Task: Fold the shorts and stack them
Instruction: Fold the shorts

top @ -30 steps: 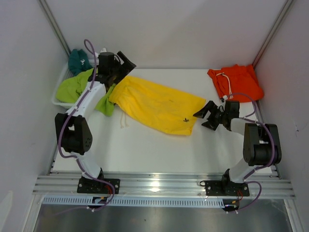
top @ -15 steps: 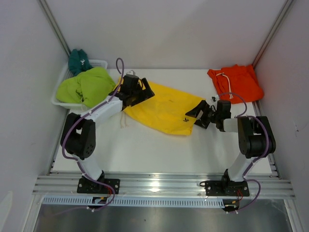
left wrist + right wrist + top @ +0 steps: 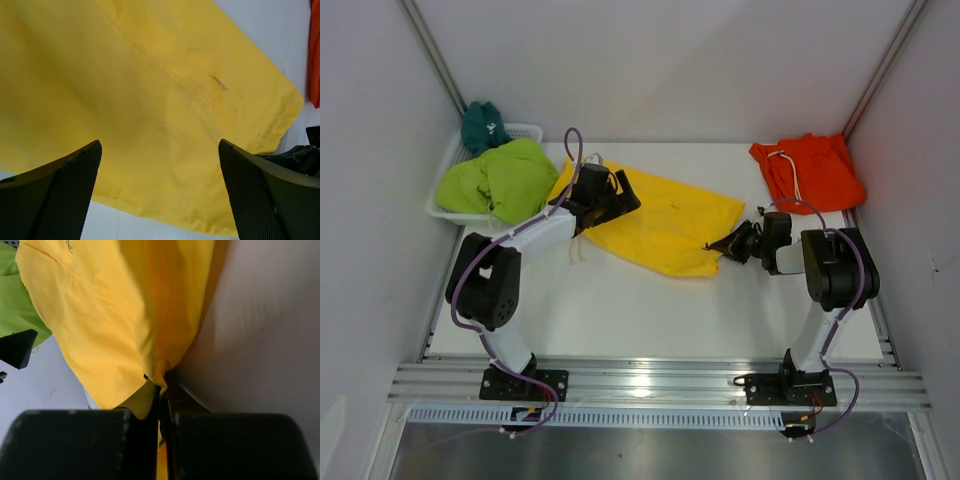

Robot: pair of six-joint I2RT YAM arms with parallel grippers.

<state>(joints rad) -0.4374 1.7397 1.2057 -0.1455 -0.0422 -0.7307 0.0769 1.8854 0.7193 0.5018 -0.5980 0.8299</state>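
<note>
So, quick update going left to right. Well off to the left of the left pincer (image 3: 623, 198) sits the white basket (image 3: 445, 165) with the lime-green shorts (image 3: 500, 178) piled in it and the teal shorts (image 3: 478, 125) behind them. A second ago the green pair was spilling over the rim right under that pincer; now it's all back in the basket.

The left pincer has swung over to the left end of the yellow shorts (image 3: 665, 225). Its jaws are spread wide with nothing in them, and its wrist view shows only flat yellow cloth below, between the two fingers.

The bigger change is on the other side. The right pincer (image 3: 720, 246) was gaping just off the yellow pair's right edge a second ago, and now it's clamped tight on that edge, with the fabric bunched up right at its tips.

The orange shorts (image 3: 815, 170) lie behind and to the right of the right pincer, well apart from it, looking already folded.

My read is that the yellow fold is just kicking off. One end is gripped, and the left pincer probably needs to drop and pinch its end before anything gets lifted over.
</note>
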